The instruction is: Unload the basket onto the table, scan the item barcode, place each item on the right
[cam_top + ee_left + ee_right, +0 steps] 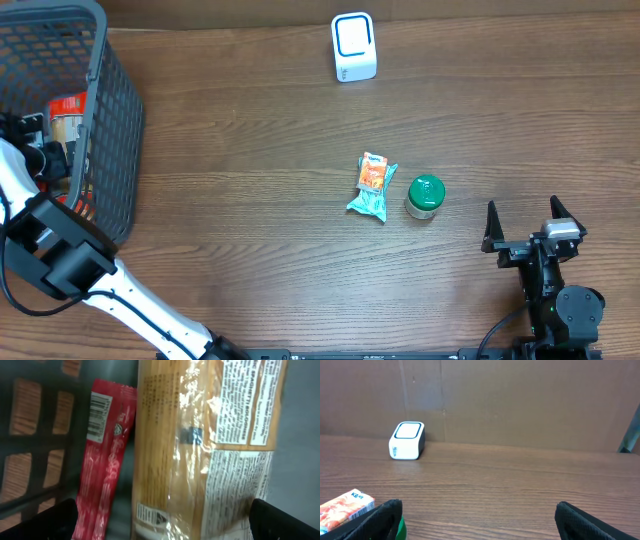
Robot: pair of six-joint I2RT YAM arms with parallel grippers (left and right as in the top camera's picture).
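Observation:
My left gripper (165,522) is down inside the dark mesh basket (103,70), open, with its black fingertips (55,520) on either side of a clear spaghetti pack (200,450). The pack has a small barcode (151,515) low on its face. A red packet (105,450) with its own barcode stands just to the left of the pack, near the left finger. The white scanner (353,47) with a blue-edged window stands at the table's far edge and shows in the right wrist view as the scanner (406,440). My right gripper (522,215) rests open and empty at the near right.
An orange and teal snack packet (372,186) and a green-lidded jar (425,196) lie mid-table, left of the right gripper. The basket's mesh wall (30,435) is close on the left of my left fingers. A brown cardboard wall (520,400) backs the table.

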